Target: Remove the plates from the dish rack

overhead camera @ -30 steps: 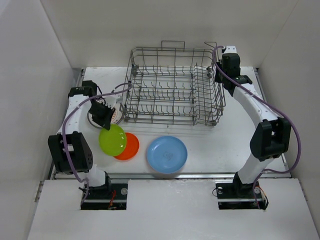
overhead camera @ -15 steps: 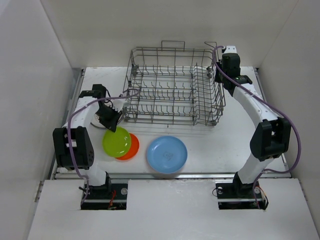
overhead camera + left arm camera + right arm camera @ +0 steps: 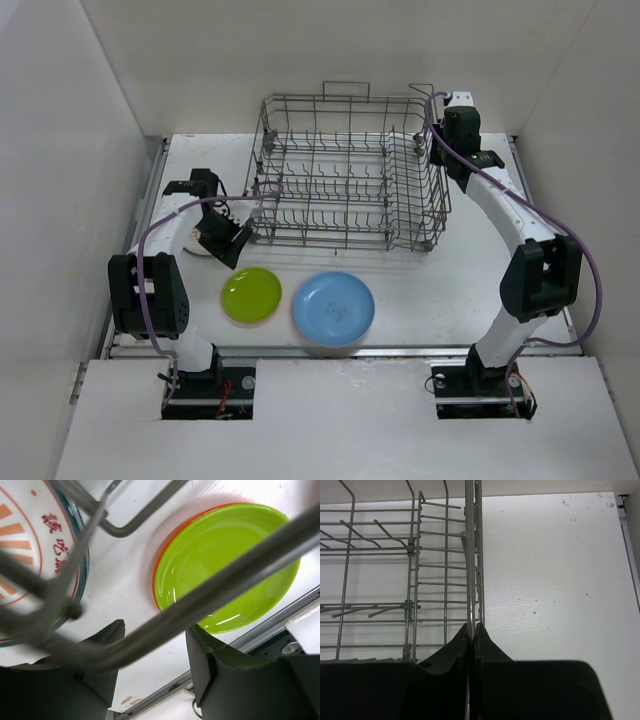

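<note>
The grey wire dish rack (image 3: 345, 175) stands at the back of the table with no plate showing in it. The lime green plate (image 3: 251, 296) lies flat on the orange plate, whose rim shows in the left wrist view (image 3: 159, 565) beside the lime plate (image 3: 225, 570). The blue plate (image 3: 334, 308) lies to their right. A white sunburst plate (image 3: 30, 555) lies under my left arm. My left gripper (image 3: 226, 248) (image 3: 152, 655) is open and empty above the table, just behind the lime plate. My right gripper (image 3: 437, 140) (image 3: 472, 627) is shut on the rack's right rim wire. No pink plate is in view.
Blurred grey bars (image 3: 165, 615) cross close in front of the left wrist camera. The rack's front left corner (image 3: 252, 235) is next to my left gripper. White walls enclose the table on three sides. The table's near edge has a metal rail (image 3: 340, 350).
The lime plate, held tilted in my left gripper, now lies flat over the orange plate. My left gripper has let go. The right arm has not moved.
</note>
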Motion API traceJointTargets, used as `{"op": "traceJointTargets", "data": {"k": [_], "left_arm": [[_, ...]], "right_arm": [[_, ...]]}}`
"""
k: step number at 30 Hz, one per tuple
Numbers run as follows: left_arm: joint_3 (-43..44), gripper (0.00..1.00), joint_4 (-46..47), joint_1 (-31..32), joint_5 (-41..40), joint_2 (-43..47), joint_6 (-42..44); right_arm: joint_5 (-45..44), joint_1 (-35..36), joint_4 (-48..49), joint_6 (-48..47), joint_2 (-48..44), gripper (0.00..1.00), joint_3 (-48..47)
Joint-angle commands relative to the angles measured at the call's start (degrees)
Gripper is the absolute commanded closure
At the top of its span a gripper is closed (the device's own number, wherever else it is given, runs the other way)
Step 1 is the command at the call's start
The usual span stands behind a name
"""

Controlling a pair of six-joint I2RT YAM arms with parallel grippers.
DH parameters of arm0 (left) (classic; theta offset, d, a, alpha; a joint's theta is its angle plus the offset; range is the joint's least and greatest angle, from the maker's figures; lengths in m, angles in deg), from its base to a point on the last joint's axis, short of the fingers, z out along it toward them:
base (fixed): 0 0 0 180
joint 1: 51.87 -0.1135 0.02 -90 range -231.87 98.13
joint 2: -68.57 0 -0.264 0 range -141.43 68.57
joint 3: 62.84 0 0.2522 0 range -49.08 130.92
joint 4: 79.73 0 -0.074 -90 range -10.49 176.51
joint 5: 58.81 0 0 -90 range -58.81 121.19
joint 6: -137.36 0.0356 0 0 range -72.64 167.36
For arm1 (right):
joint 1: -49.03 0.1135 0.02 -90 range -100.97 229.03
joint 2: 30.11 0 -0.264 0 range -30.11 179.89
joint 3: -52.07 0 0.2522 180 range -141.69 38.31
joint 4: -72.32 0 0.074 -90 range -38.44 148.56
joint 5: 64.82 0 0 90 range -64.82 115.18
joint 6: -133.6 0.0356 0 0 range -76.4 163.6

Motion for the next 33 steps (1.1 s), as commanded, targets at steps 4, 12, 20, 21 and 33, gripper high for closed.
{"op": "traceJointTargets", "data": {"k": [4,12,20,21,33], "left_arm": [[8.2,0.51,1.1,-6.7,5.1,2.9,-7.0],[13.8,0.49,1.1,-13.4,14.1,6.3,-15.2],[13.8,0.49,4.9,-16.0,11.2,8.8,-21.1],[13.8,0.49,5.8,-16.0,10.5,9.3,-21.8],[9.0,0.35,10.9,-17.1,3.0,13.7,-27.8]], "right_arm": [[0.8,0.7,2.2,-1.4,-0.9,1.0,1.1],[0.2,0.1,1.7,-1.4,2.1,1.0,-0.5],[-1.3,-1.0,0.5,-2.6,8.0,1.0,-8.0],[-1.3,-1.0,0.5,-2.6,8.8,1.0,-10.0],[-1.3,-1.0,-0.2,-4.7,5.6,0.37,-12.9]]}}
